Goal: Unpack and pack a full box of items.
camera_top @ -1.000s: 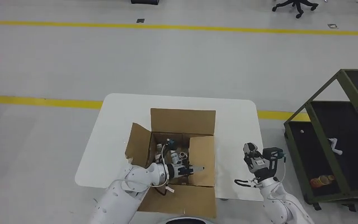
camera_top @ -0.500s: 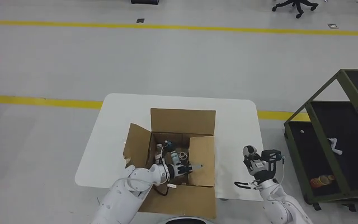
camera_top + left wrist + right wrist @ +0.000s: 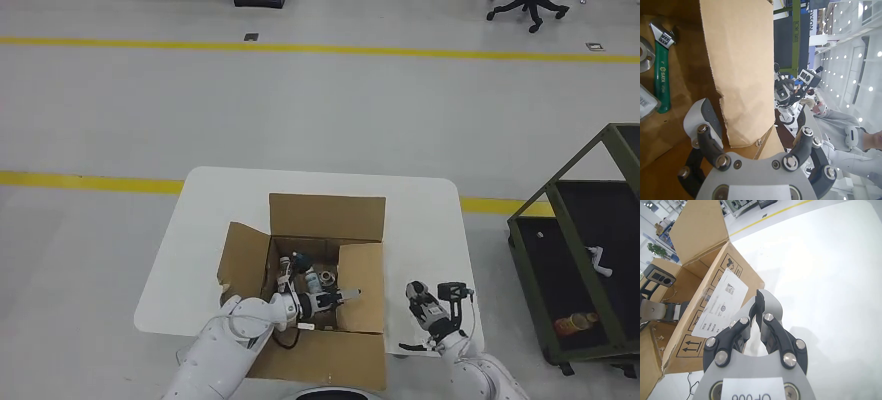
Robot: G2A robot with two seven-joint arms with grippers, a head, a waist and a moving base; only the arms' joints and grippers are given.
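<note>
open cardboard box (image 3: pixel 327 215) sits lower centre of the top view on the white table (image 3: pixel 200 250). my left gripper (image 3: pixel 753 108) is down inside it, fingers spread wide with the edge of one of its flaps between them. a green-handled adjustable wrench (image 3: pixel 661 62) lies on the box floor nearby. my right gripper (image 3: pixel 758 302) is pinched together on nothing, just right of the box, over the table.

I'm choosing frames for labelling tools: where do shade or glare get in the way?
Left wrist view: the flap casts shade beside the wrench; ceiling lamps glare beyond. Top view: the box interior is dim. Right wrist view: the white table is very bright.
</note>
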